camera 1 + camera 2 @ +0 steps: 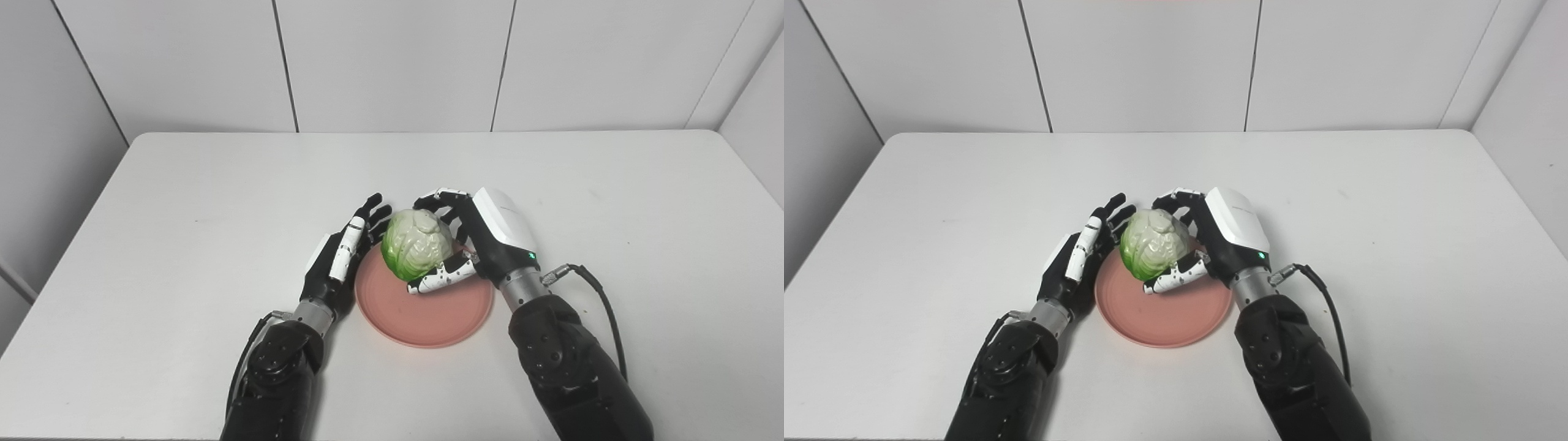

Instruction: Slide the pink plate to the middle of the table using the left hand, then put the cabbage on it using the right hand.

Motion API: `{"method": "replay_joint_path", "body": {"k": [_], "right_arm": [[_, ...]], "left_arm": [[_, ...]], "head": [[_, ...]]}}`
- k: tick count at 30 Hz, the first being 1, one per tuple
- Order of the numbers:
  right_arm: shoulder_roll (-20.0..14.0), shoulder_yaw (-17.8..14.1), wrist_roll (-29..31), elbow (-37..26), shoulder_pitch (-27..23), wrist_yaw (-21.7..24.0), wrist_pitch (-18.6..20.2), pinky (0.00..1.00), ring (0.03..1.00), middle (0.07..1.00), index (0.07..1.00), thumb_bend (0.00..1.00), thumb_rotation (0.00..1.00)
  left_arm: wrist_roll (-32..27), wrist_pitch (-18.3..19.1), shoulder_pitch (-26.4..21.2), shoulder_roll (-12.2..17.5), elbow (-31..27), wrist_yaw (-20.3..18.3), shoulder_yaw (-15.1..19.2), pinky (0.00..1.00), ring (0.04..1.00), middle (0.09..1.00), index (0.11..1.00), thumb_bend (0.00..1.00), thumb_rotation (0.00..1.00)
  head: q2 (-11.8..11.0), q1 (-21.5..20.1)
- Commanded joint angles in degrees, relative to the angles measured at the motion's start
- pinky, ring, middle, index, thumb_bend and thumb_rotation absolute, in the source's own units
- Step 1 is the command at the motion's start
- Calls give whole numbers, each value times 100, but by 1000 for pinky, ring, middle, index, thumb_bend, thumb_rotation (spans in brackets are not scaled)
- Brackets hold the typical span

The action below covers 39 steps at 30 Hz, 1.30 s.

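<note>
The cabbage (418, 244) sits in the right hand (474, 236), fingers curled round its far side and thumb under its near side, over the far edge of the plate (424, 309); whether it already rests on the rim or hangs just above it cannot be told. What matters for the next move is that the plate's open middle lies toward the robot from the cabbage, so the hand probably needs to bring it slightly nearer and down before letting go, or it may land on the rim and roll off. The cabbage is roundish, its paler top turned up and away. The left hand (343, 254) lies at the plate's left edge, fingers stretched out and apart, holding nothing, their tips close beside the cabbage. The plate sits about mid-table, somewhat toward the near side. The table (184, 202) is plain white and bare apart from these, with white wall panels behind
</note>
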Motion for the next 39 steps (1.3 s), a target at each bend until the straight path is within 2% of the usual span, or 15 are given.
{"method": "replay_joint_path", "body": {"k": [1,16,22,29,34,36,38,39], "right_arm": [[45,-1,24,-93,-150,10,-288,304,373,439,523,524,0],[10,86,-226,-100,-55,237,-238,313,391,445,522,525,0],[-11,74,-279,-77,-18,266,-280,284,362,428,530,523,0],[-40,104,-419,-157,-25,395,-181,316,402,441,536,523,0],[-55,130,-583,-208,-40,561,-68,407,509,475,515,528,0],[-66,149,-663,-233,-50,684,-11,455,561,590,499,523,101],[-83,165,-728,-247,-59,770,-12,488,597,640,495,522,130],[-101,182,-774,-261,-68,825,-15,507,615,661,587,663,117]], "left_arm": [[50,372,63,-35,144,34,-54,929,929,941,925,444,1000],[102,465,64,-19,24,1,-54,936,939,947,928,438,1000],[105,421,67,0,40,-13,-46,926,932,940,928,441,1000],[87,457,70,-13,16,2,-23,914,921,931,922,443,1000],[102,532,62,0,-23,-4,-40,924,929,936,927,448,1000],[105,548,61,4,-32,-6,-43,924,932,939,930,447,1000],[88,562,61,-4,-37,-2,-30,924,935,941,932,444,1000],[74,563,61,-13,-33,5,-16,923,935,939,931,443,1000]], "head": [[30,6],[116,-59],[131,-79],[145,-102],[157,-112],[157,-112],[160,-119],[160,-119]]}}
